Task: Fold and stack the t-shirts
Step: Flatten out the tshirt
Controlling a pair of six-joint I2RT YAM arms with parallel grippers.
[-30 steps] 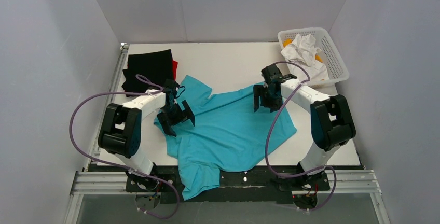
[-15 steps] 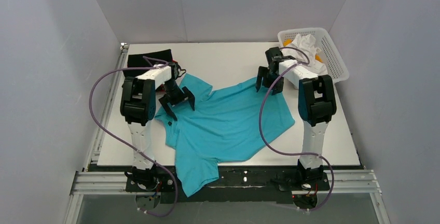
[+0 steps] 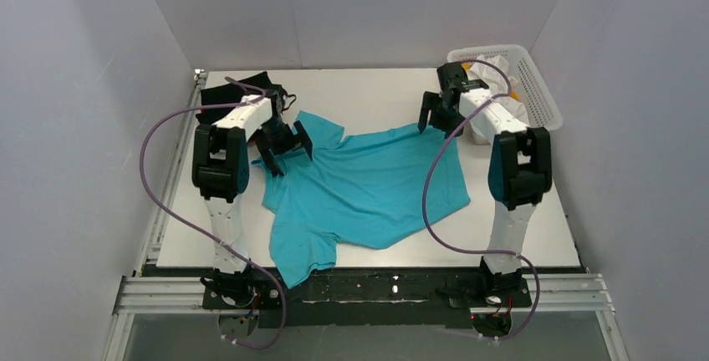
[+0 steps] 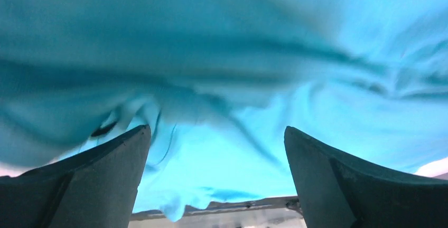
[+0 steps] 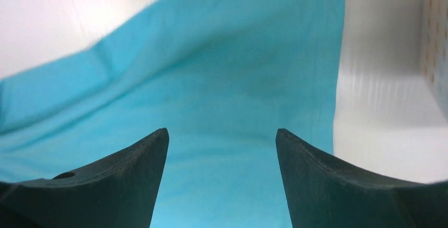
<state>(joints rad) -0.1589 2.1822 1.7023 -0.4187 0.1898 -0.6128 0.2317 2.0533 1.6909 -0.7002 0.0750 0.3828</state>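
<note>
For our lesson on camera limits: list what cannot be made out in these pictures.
Top view: the left arm covers part of the black shirt.
Top view: the right arm hides part of the basket's contents.
Left wrist view: the turquoise shirt is blurred, its folds unreadable.

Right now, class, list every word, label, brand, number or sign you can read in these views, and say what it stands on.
None: no readable text appears in any view.
The turquoise t-shirt is plain.
The black folded shirt and the white mesh basket show no lettering or labels.
</note>
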